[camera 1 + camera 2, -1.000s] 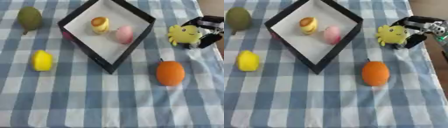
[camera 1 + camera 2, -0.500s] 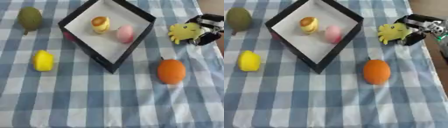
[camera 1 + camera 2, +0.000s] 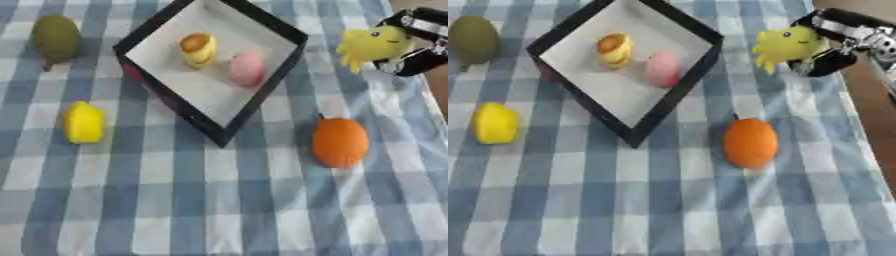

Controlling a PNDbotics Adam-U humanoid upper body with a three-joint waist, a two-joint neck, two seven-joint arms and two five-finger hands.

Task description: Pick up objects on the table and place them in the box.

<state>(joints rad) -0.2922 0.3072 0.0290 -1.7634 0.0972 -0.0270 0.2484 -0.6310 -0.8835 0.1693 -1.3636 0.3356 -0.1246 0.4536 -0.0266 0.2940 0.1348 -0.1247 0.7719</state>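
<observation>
- My right robot hand (image 3: pixel 833 47) is curled around the yellow spiky toy (image 3: pixel 785 44), holding it off the table (image 3: pixel 667 210) just right of the box (image 3: pixel 627 132).
- The left robot hand isn't in view.
- The box already holds a yellow-orange piece (image 3: pixel 198 48) and a pink one (image 3: pixel 248 67).
- My worry: the toy's legs stick out toward the box, so I could clip the near wall and shove it.
- The orange (image 3: pixel 339 141), lemon (image 3: pixel 84 121) and green fruit (image 3: pixel 55 34) are round, so a bumped cloth could set them rolling.

The right hand (image 3: pixel 833 47) is black with silver metal joints.
</observation>
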